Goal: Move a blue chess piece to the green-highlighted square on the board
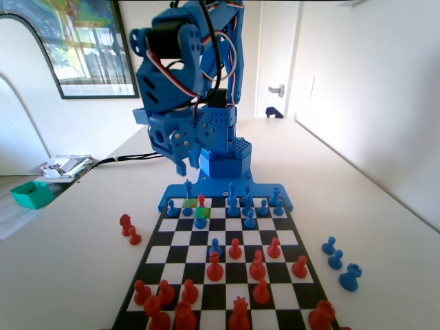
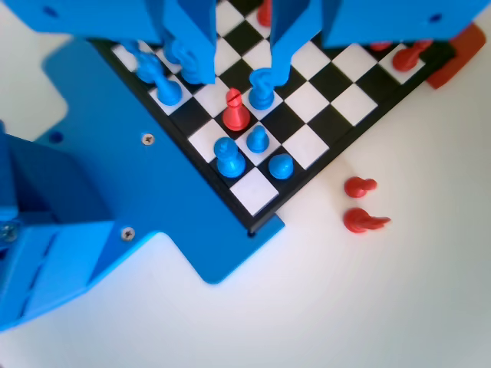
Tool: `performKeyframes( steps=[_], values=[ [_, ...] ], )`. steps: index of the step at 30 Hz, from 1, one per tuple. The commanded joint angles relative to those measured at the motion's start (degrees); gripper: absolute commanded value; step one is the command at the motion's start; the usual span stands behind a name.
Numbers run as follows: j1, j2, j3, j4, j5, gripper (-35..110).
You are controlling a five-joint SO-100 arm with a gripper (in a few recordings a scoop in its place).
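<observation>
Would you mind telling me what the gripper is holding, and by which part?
Nothing: the gripper hangs open above the board, its jaws apart with no piece between them.

Flat black-and-white chequered chessboard (image 1: 223, 265), thin dark border. One saturated green square (image 1: 195, 210) near far left in fixed view. Plastic pieces blue (image 2: 229, 157) and red (image 2: 236, 113). Blue plastic arm gripper (image 2: 242, 38). White table (image 1: 385, 206). Teal box (image 1: 31, 194).

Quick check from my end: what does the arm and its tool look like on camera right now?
The arm is printed blue plastic throughout, with black servo bodies set in its joints and red, white and black cables looped along it. Its base is a perforated blue block. The tool has two flat, plain blue fingers, no markings.
</observation>
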Motion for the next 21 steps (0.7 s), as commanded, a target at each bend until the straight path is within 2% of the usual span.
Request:
performKeyframes(
  steps=[1,21],
  values=[
    [-1.93,1.32,1.93,-3.16,1.85,14],
    [-5.71,-5.8,8.61,-17.67,6.68,14]
  ],
)
